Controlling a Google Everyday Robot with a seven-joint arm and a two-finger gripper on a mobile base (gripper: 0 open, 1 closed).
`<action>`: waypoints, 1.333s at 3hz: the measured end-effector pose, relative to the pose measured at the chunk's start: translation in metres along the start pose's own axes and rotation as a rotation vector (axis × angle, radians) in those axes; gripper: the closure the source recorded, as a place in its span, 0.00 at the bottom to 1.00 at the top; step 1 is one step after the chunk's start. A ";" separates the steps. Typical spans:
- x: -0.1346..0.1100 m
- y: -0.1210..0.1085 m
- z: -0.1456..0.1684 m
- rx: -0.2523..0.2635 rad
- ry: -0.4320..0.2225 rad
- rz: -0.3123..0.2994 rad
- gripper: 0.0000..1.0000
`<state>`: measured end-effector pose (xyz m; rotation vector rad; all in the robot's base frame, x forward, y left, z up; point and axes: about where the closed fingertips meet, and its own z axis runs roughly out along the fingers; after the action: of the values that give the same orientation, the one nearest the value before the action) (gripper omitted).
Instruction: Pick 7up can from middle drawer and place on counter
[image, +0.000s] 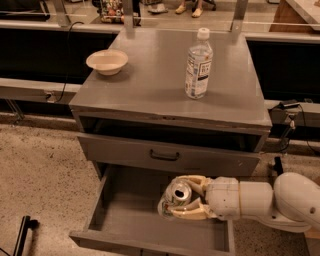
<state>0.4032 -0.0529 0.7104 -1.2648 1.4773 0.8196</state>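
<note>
The gripper (173, 196) sits over the open middle drawer (127, 212), reaching in from the right on a thick white arm (265, 197). Its two cream fingers (196, 182) are closed around the 7up can (176, 194), one above the can and one below it, pressing on its sides. The can is tipped so that its silver top and pull tab face up toward the camera. It lies toward the right half of the drawer, over the bare grey floor; it is lifted well clear of the floor.

The drawer is pulled well out from the cabinet. Above it is a closed grey drawer front (200, 162) with a dark curved handle (164, 156), and above that a dark open slot under the top. On the counter (150, 80) a clear water bottle (198, 67) with a white cap stands upright toward the right, and a shallow cream bowl (107, 61) rests near the left back corner, well apart from the bottle.
</note>
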 end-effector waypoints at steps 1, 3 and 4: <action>-0.034 -0.020 -0.028 -0.002 0.018 0.026 1.00; -0.097 -0.103 -0.074 0.067 0.059 0.099 1.00; -0.115 -0.153 -0.104 0.192 0.140 0.156 1.00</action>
<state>0.5219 -0.1491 0.8658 -1.0910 1.7410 0.6820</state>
